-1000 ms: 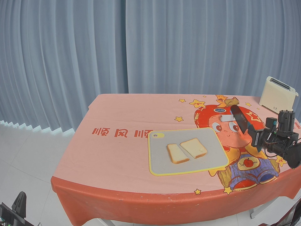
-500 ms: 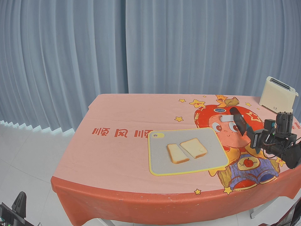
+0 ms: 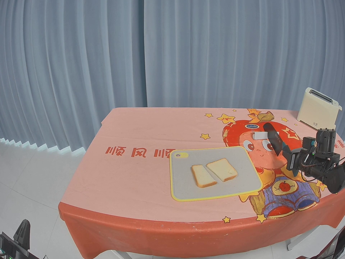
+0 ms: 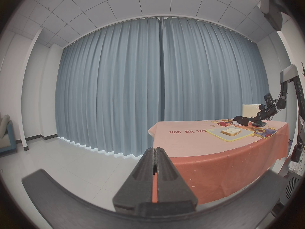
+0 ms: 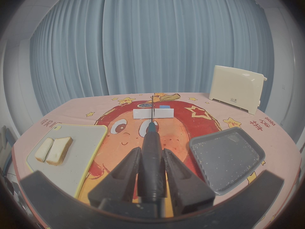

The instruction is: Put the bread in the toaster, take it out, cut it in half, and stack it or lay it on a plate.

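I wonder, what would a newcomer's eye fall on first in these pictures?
Probably the two bread halves lying side by side on the grey cutting board mid-table. Next, the knife gripped in the right pincer over the table's right side, with the cream toaster at the far right corner.

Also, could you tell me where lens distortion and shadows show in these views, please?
Head view: the curtain folds bow outward and the table edge curves; light is even, the bread halves casting hardly any shadow. Left wrist view: ceiling tiles bend, corners go dark. Right wrist view: dark corners too, the table rim bulging into an arc.
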